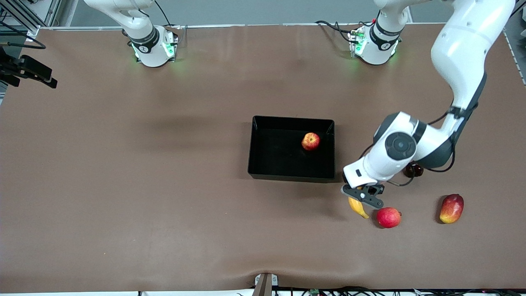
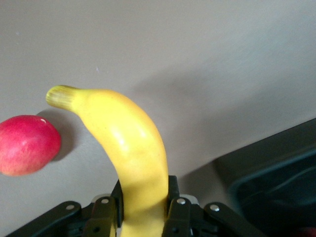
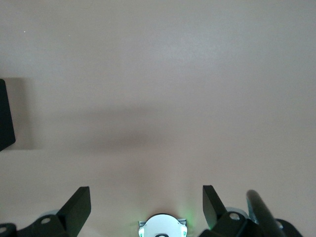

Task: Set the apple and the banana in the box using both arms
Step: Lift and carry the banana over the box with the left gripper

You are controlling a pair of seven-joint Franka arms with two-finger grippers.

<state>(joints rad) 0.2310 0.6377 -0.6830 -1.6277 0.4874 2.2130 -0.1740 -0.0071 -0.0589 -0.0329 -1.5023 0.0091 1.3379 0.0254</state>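
Note:
The apple (image 1: 310,141) lies inside the black box (image 1: 271,156), toward the left arm's end of it. My left gripper (image 1: 361,196) is shut on the yellow banana (image 1: 358,206), low over the table just past the box's corner nearest the front camera at the left arm's end. In the left wrist view the fingers (image 2: 177,207) clamp the banana (image 2: 133,148) on both sides, and its stem end points away from the gripper (image 2: 144,197). My right gripper (image 3: 146,207) is open and empty, held high over bare table near its own base; its fingers show at the left edge of the front view.
A pinkish-red round fruit (image 1: 388,217) lies right beside the banana and also shows in the left wrist view (image 2: 27,144). A red-yellow mango (image 1: 451,208) lies farther toward the left arm's end. A dark fruit (image 1: 413,169) sits under the left arm's wrist. A box corner (image 2: 276,173) shows close by.

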